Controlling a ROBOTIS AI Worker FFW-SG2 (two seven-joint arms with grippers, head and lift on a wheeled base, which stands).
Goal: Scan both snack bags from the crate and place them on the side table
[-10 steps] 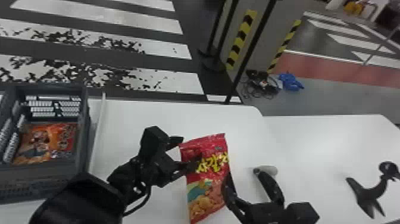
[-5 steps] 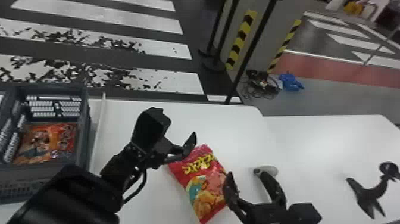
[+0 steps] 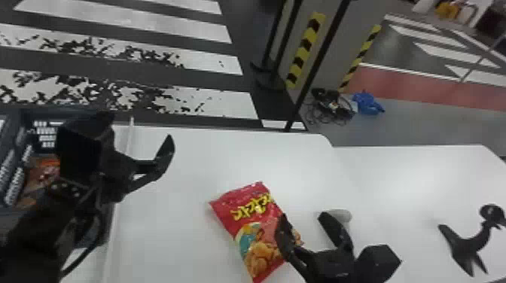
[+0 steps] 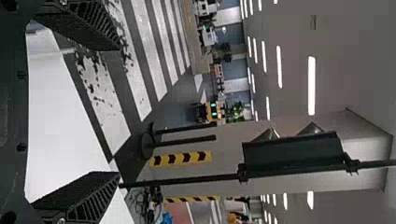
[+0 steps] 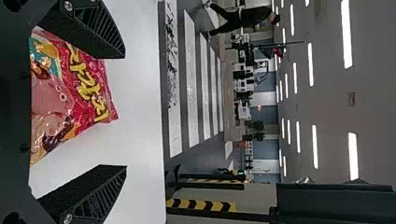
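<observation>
The red snack bag (image 3: 256, 225) is lying face up on the white bench (image 3: 180, 233), its printed front showing. The right gripper (image 3: 302, 217) is hanging at the bag's right edge, its fingers standing wide apart; one finger is overlapping the bag in the head view, and whether it is touching I cannot tell. The left gripper (image 3: 165, 155) is hovering to the left of the red bag, well apart from it, its fingers standing wide and holding nothing. Behind the left arm, the grey crate (image 3: 13, 146) is sitting at the left with an orange snack bag (image 3: 41, 171) lying inside, partly hidden. A pale rounded object (image 3: 343, 215) is resting just behind the right gripper's other finger, and a black object with splayed feet (image 3: 468, 246) is standing farther right.
</observation>
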